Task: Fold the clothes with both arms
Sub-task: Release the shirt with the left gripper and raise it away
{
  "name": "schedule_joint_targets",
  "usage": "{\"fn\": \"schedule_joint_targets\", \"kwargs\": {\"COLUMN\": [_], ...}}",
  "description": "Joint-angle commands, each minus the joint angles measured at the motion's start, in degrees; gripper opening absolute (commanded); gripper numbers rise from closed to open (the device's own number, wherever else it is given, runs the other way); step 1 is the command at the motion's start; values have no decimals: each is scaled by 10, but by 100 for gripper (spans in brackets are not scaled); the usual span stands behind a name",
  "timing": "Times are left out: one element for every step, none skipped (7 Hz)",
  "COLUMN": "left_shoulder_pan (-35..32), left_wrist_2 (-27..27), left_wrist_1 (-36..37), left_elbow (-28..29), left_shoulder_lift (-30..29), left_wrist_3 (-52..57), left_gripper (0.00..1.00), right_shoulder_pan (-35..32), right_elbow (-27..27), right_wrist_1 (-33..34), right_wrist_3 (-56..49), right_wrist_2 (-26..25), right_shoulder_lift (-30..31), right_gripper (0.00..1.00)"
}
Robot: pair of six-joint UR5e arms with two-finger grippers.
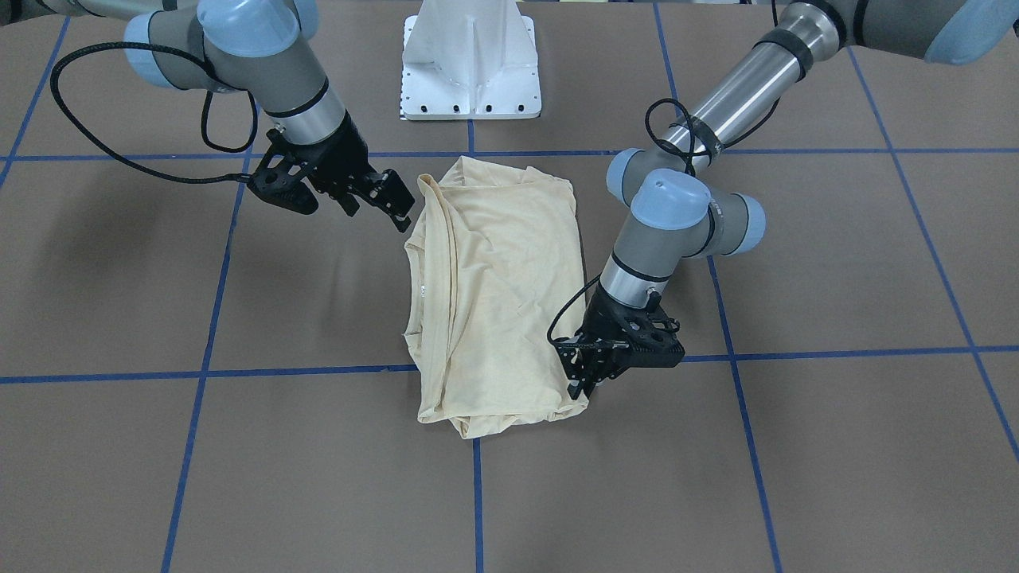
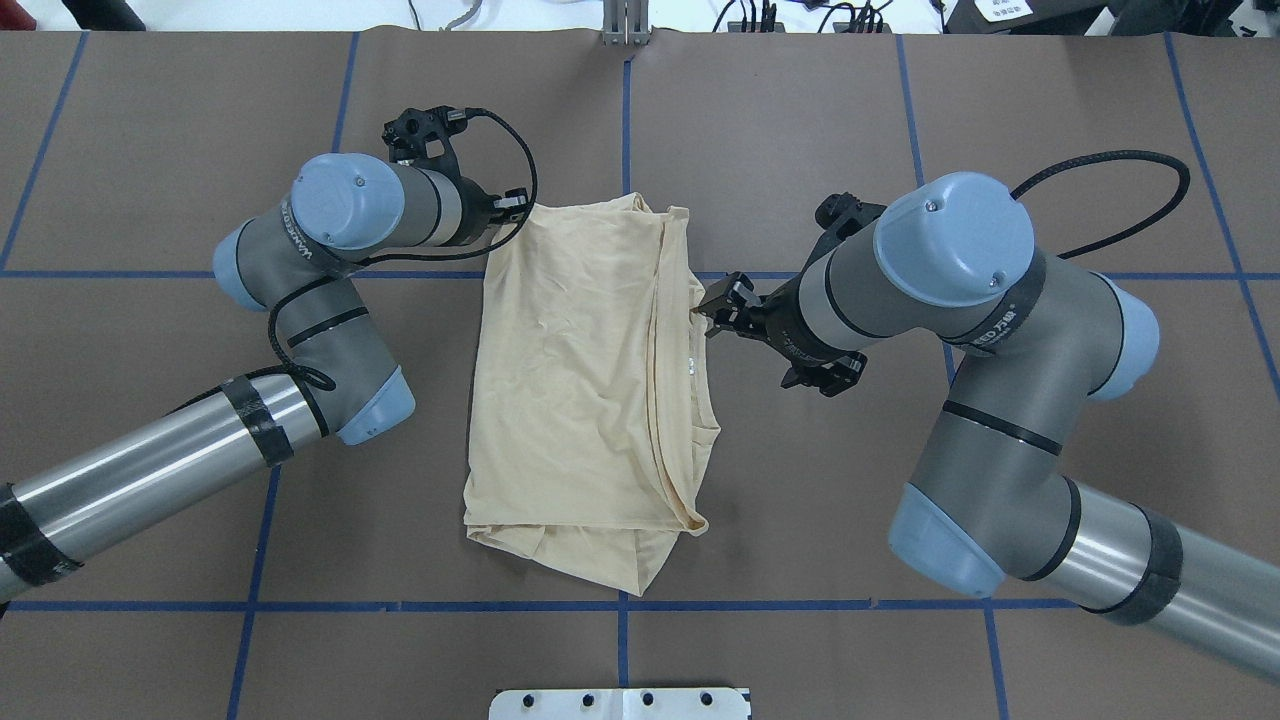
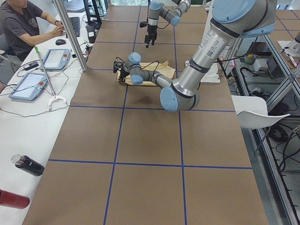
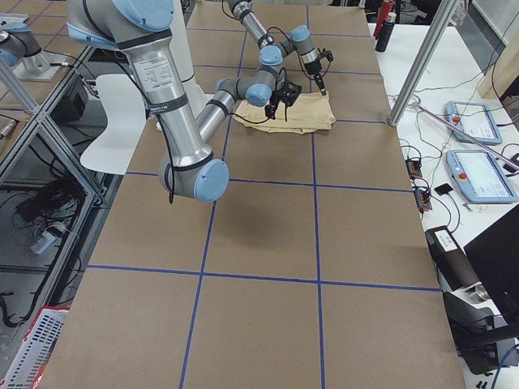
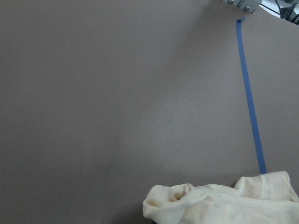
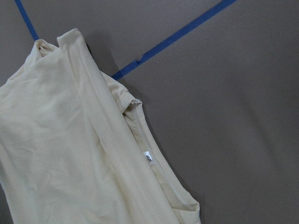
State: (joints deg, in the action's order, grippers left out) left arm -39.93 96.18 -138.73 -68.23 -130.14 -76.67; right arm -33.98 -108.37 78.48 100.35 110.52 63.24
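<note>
With the right gripper [image 2: 710, 315] open beside the shirt [image 2: 580, 380] and the left gripper's [image 1: 585, 380] state unclear at its corner, 1 lopsided pull could skew the fold.

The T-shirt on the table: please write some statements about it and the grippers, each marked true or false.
1. The T-shirt lies folded on the table. True.
2. A navy print shows on its upper side. False: only plain cream fabric shows.
3. A small white neck label is visible. True.
4. The right gripper lifts the T-shirt. False: it is open beside the neck edge, holding nothing.
5. The left gripper is at a corner far from the robot's base. True.
</note>
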Motion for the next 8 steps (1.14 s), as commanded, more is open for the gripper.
{"fn": "schedule_joint_targets", "kwargs": {"left_shoulder_pan": [-23, -37, -41, -45, -45, -45, -45, -44], "left_wrist_2": [3, 12, 48, 56, 59, 65, 65, 65], "left_wrist_1": [-2, 0, 6, 7, 7, 7, 7, 0], "left_elbow": [-10, -49, -101, -152, -197, -204, -202, -202], "left_shoulder_lift": [5, 29, 71, 115, 149, 154, 156, 169], "left_wrist_3": [2, 33, 78, 93, 97, 97, 97, 97], "left_gripper": [100, 100, 100, 100, 100, 100, 100, 100], "right_shoulder_pan": [17, 39, 71, 84, 96, 112, 118, 119], "right_elbow": [1, 2, 4, 12, 26, 41, 75, 117], "right_wrist_1": [1, 4, 7, 8, 21, 52, 81, 84], "right_wrist_3": [-47, -113, -175, -233, -265, -290, -325, -335], "right_wrist_2": [-41, -69, -106, -115, -118, -138, -147, -148], "right_shoulder_lift": [-1, -9, -13, -16, -23, -40, -70, -92], "right_gripper": [100, 100, 100, 100, 100, 100, 100, 98]}}
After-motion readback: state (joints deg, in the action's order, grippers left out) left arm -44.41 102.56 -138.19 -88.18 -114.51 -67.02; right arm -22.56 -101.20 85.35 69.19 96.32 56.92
